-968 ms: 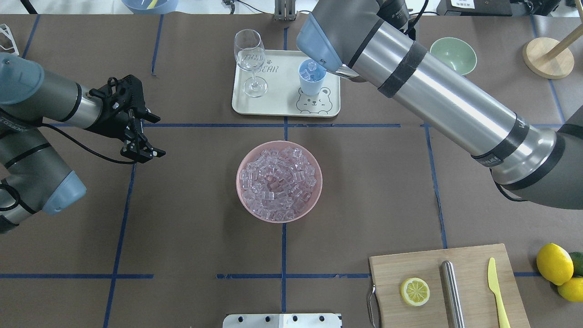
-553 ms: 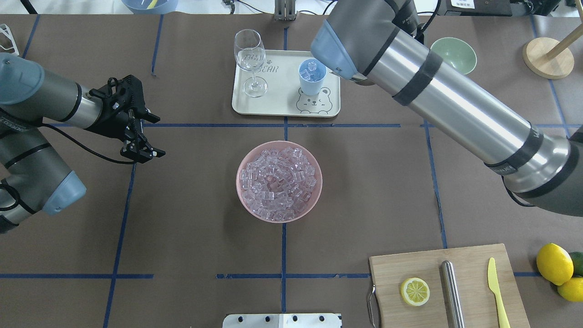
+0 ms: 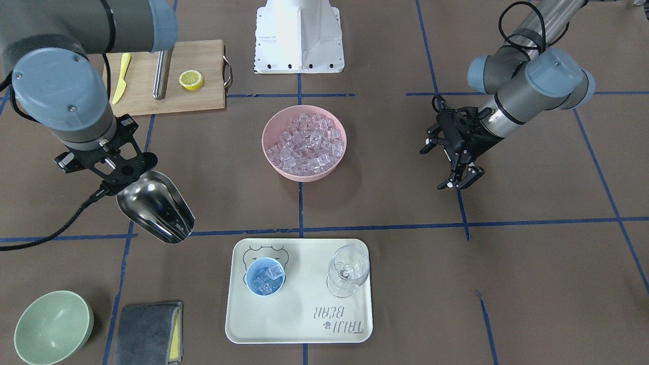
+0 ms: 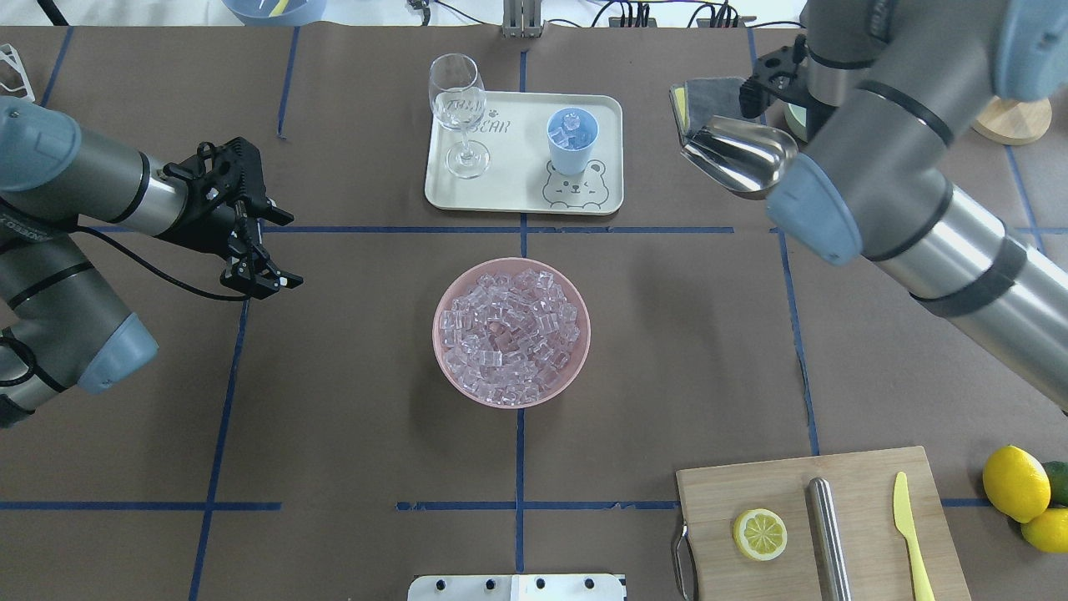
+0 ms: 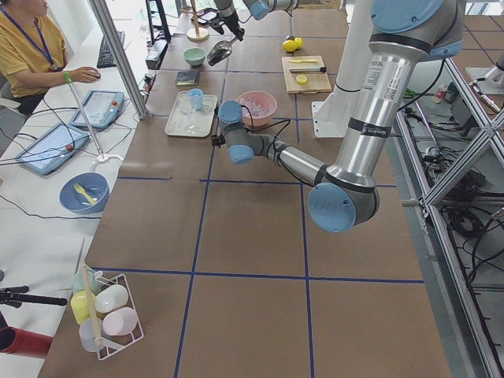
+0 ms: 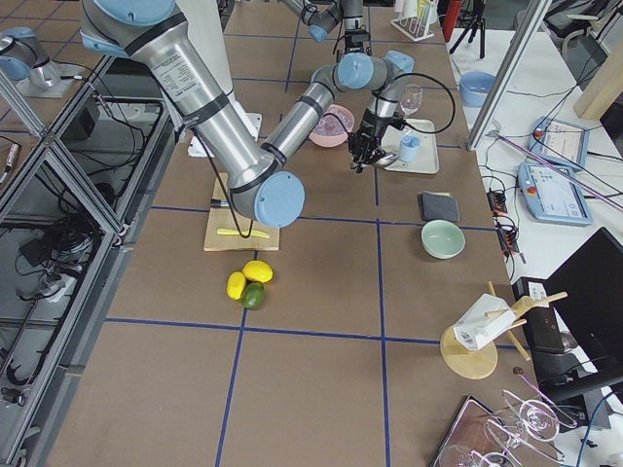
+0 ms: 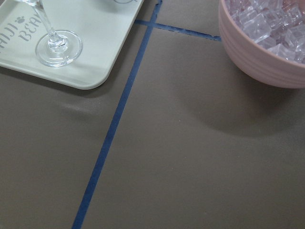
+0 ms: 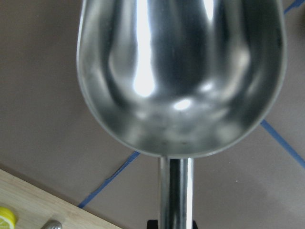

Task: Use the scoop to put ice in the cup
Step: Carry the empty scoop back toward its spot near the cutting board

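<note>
The ice [image 4: 509, 330] fills a pink bowl [image 4: 511, 404] at the table's middle. The light-blue cup [image 4: 571, 140] stands on the cream tray [image 4: 517, 171] and holds a few cubes; it also shows in the front view [image 3: 265, 276]. My right gripper [image 3: 112, 175] is shut on the handle of the steel scoop [image 4: 738, 154], held above the table to the right of the tray. The scoop's trough [image 8: 181, 76] is empty in the right wrist view. My left gripper [image 4: 271, 282] is open and empty, left of the bowl.
A clear stemmed glass [image 4: 457, 108] stands on the tray beside the cup. A green bowl [image 3: 53, 327] and a grey cloth [image 3: 147, 332] lie beyond the scoop. A cutting board [image 4: 726, 484] with a lemon half, steel cylinder and yellow knife is at front right, whole lemons [image 4: 1014, 484] beside it.
My right arm has swung from over the cup to the right, so the scoop now shows clear of the tray. The left arm has not moved.
</note>
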Robot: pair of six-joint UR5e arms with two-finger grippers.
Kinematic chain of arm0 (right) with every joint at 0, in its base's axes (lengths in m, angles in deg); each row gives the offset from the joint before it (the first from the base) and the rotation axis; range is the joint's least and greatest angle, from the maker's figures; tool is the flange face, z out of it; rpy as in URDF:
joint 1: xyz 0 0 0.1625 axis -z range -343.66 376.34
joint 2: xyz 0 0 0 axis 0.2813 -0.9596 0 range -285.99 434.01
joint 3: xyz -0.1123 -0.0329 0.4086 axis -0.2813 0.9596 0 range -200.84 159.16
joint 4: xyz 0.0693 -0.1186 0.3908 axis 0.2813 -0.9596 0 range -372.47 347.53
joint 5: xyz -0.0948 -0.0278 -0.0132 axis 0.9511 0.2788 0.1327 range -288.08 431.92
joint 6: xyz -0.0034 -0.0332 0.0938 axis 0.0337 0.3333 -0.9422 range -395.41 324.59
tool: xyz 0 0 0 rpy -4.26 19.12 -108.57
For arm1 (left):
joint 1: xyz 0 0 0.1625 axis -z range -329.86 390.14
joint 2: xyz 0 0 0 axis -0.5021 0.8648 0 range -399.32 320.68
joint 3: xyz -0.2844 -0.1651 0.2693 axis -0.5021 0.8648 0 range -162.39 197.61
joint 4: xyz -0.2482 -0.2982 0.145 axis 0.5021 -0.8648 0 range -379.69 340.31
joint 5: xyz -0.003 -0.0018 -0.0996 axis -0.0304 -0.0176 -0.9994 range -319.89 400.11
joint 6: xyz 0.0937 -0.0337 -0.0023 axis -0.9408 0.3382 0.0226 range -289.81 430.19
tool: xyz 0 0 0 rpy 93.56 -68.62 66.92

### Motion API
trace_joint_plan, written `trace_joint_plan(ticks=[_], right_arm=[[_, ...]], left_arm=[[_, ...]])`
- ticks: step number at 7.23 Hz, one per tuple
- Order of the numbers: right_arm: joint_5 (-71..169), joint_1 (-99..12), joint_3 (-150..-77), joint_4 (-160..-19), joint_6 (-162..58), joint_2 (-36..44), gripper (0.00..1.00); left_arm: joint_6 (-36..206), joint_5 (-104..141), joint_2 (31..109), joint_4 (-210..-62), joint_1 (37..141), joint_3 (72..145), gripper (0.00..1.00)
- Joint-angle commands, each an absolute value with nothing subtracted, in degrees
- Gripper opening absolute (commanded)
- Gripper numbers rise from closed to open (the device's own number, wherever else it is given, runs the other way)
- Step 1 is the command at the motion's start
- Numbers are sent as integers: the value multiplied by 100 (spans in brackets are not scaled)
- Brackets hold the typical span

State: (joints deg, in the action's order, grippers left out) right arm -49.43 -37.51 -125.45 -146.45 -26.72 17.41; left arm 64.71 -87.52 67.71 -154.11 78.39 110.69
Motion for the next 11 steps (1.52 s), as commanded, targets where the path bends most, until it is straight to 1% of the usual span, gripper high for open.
trace_joint_plan(ticks=[1, 2, 3, 4, 5, 6, 7, 8, 11], right_arm=[[-5561, -3772, -13366, -13391, -3842, 218, 0], [-5561, -3763, -13578, -12680, -4405, -467, 0], [-5553, -3763, -13615, -11550, -4854, -1222, 0], [-5535, -3763, -13537, -10173, -5886, -1848, 0], [-5509, -3685, -13266, -8985, -7158, -2132, 0], [-5500, -3562, -13098, -8207, -7832, -2474, 0], [-5508, -3430, -12983, -7843, -7899, -2652, 0], [-5509, -3246, -12956, -7874, -7909, -2706, 0], [-5772, -3148, -12886, -7821, -7917, -2944, 0]], left_arm=[[6483, -8751, 6765, -15408, 7839, 11086, 100], [6501, -8751, 6773, -15408, 7839, 11095, 100], [6509, -8742, 6773, -15408, 7839, 11104, 100], [6518, -8742, 6773, -15408, 7839, 11122, 100], [6510, -8742, 6773, -15408, 7839, 11122, 100], [6518, -8742, 6773, -15408, 7839, 11122, 100], [6510, -8742, 6773, -15408, 7848, 11130, 100], [6518, -8742, 6765, -15408, 7848, 11130, 100], [6510, -8742, 6765, -15408, 7856, 11139, 100]])
